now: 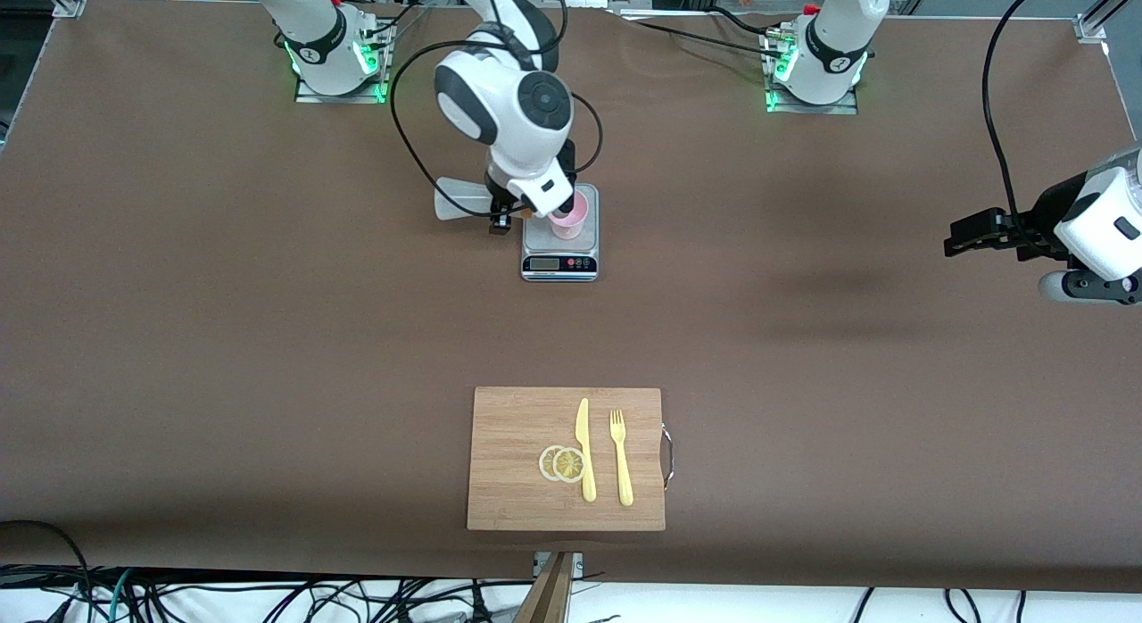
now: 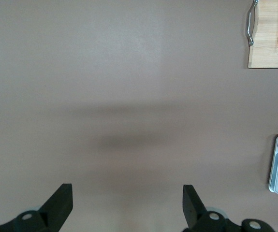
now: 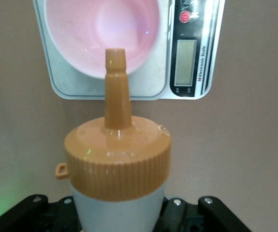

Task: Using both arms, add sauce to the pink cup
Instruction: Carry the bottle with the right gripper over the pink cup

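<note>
Small pale pink plastic tumbler (image 1: 568, 220) upright on the platform of a silver digital kitchen scale (image 1: 559, 264), which rests on the brown table (image 1: 268, 337) toward the robots' bases, about 12 o'clock from the board. Translucent whitish squeeze bottle with orange nozzle cap (image 3: 118, 164) clamped between the black fingers of the right gripper (image 1: 526, 208), nozzle tip pointing at the cup's rim; in the front view, bottle's body sticking out to the left of the right gripper. Right gripper over the scale's edge at the right arm's end, close beside the tumbler. Interior of the tumbler (image 3: 109, 34) glossy, contents not discernible.

Left gripper (image 2: 128, 205) waiting high over bare table at the left arm's end, jaws wide apart, nothing between them.

Rectangular bamboo cutting board (image 1: 513, 462) near the front camera, bearing a yellow plastic knife (image 1: 585, 449), a yellow plastic fork (image 1: 621, 458) at 3 o'clock of the knife, and two overlapping lemon slices (image 1: 562, 463) at the knife's 9 o'clock.
</note>
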You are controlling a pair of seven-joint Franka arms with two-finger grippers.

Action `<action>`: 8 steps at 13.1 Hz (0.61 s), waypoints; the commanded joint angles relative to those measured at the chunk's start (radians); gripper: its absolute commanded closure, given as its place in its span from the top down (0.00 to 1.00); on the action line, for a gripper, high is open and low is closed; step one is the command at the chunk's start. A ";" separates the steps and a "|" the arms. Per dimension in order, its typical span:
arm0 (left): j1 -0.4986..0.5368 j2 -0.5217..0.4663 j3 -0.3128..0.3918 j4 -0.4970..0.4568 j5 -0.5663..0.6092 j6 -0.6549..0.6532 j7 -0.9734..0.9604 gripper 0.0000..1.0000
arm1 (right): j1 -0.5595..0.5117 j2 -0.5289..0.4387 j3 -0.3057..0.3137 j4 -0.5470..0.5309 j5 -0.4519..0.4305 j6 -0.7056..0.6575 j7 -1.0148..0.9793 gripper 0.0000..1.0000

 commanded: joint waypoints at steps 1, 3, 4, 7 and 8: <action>-0.003 0.011 0.002 0.025 0.016 -0.007 0.020 1.00 | 0.029 0.027 -0.008 -0.005 -0.064 -0.010 0.059 0.19; -0.004 0.011 0.002 0.025 0.016 -0.007 0.020 1.00 | 0.051 0.028 -0.008 0.000 -0.102 -0.041 0.111 0.19; -0.004 0.011 0.002 0.025 0.016 -0.007 0.020 1.00 | 0.064 0.028 -0.008 0.004 -0.123 -0.061 0.147 0.19; -0.004 0.011 0.002 0.025 0.016 -0.005 0.022 1.00 | 0.120 0.027 -0.008 0.015 -0.191 -0.133 0.263 0.20; -0.004 0.014 0.002 0.025 0.016 -0.005 0.022 1.00 | 0.127 0.027 -0.008 0.024 -0.200 -0.153 0.271 0.20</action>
